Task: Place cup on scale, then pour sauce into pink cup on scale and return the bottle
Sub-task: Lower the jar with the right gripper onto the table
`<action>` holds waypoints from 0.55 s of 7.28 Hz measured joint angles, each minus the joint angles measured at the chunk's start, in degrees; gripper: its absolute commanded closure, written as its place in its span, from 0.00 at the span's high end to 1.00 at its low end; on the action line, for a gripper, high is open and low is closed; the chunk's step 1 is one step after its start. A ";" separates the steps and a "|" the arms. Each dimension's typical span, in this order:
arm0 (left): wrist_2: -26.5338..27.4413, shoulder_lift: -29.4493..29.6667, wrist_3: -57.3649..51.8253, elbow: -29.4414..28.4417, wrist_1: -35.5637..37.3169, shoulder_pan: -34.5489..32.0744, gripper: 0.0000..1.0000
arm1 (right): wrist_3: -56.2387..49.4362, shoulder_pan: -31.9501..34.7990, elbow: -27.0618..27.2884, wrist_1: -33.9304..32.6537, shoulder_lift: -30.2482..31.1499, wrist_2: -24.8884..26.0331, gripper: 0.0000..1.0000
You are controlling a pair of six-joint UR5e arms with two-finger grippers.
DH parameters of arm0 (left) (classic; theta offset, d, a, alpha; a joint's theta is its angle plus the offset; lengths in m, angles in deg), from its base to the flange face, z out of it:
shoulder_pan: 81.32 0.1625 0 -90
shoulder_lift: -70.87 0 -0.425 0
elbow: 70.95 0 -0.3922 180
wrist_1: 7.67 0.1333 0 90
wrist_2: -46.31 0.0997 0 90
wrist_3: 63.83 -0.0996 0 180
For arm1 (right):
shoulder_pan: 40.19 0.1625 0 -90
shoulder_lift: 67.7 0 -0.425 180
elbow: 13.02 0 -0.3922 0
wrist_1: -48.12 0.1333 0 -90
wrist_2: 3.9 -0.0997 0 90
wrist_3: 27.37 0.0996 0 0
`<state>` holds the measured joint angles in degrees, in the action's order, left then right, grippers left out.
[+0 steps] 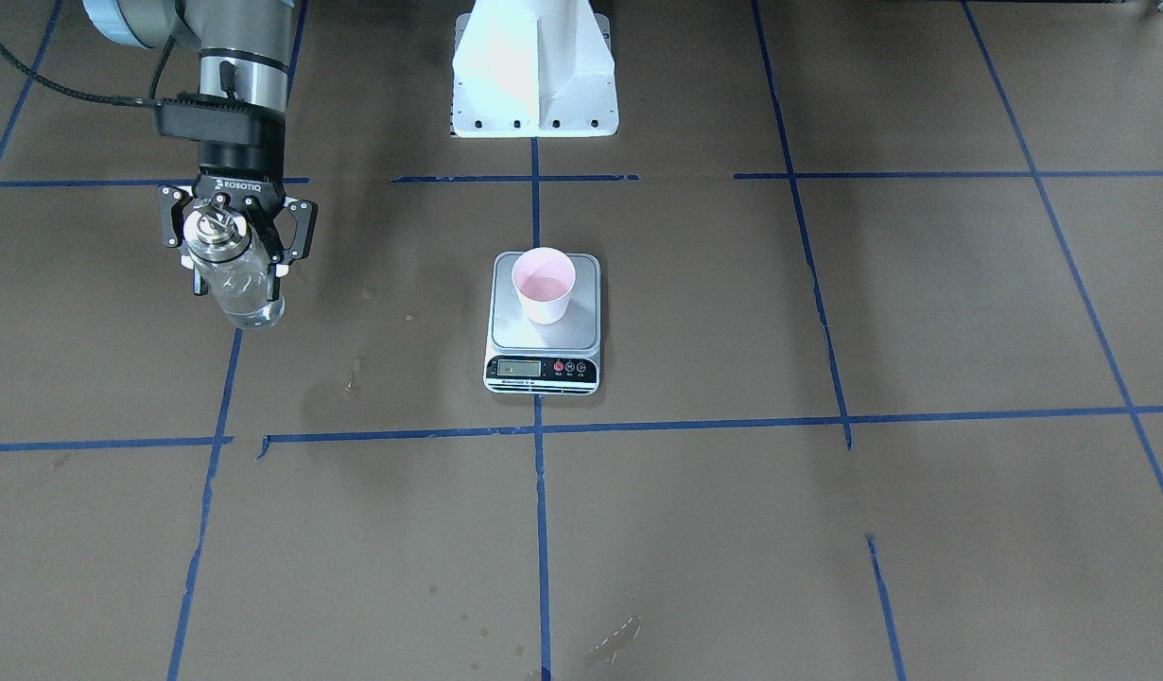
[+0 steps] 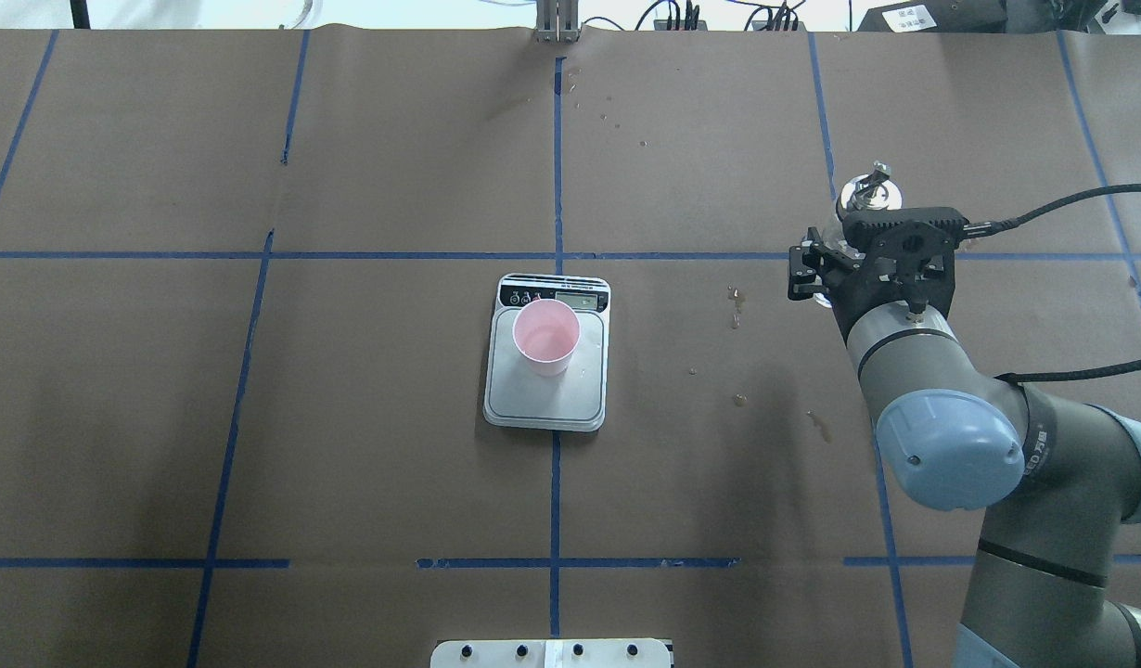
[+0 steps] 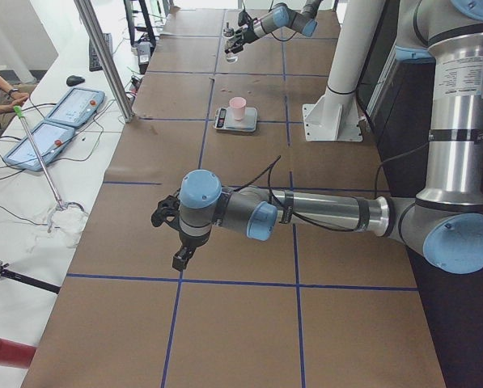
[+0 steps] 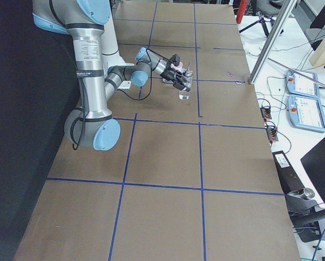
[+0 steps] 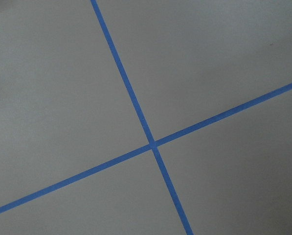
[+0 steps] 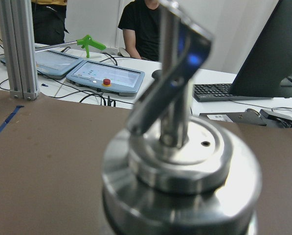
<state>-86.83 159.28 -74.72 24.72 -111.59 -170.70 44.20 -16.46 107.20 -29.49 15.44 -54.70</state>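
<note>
The pale pink cup (image 1: 544, 284) stands upright on the silver-grey scale (image 1: 581, 326) at the table's middle; both also show in the overhead view, the cup (image 2: 545, 336) on the scale (image 2: 547, 399). My right gripper (image 1: 237, 248) is shut on the upper part of the clear glass bottle (image 1: 248, 291), which is upright, well off to the robot's right of the scale. Its silver collar and spout (image 6: 185, 161) fill the right wrist view. Clear liquid shows low in the bottle. My left gripper (image 3: 171, 237) shows only in the exterior left view, far from the scale; it is open.
The white robot pedestal (image 1: 534, 71) stands behind the scale. Blue tape lines (image 5: 153, 143) grid the brown paper. Small stains (image 2: 736, 306) lie between scale and bottle. An aluminium post (image 2: 557, 19) is at the far edge. Operators and tablets (image 6: 106, 76) are beyond the table.
</note>
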 measured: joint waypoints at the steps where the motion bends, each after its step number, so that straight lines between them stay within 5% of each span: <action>1: 0.01 0.00 0.00 0.18 -0.03 0.00 1.00 | 4.32 0.36 -0.43 0.00 1.10 -1.61 0.00; 4: 0.07 0.08 0.08 0.44 -0.06 0.01 1.00 | 12.94 1.48 -3.01 0.01 2.13 -2.66 0.00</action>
<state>-86.76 159.36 -74.65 25.17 -111.64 -170.69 57.14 -14.97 104.19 -29.47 17.57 -57.35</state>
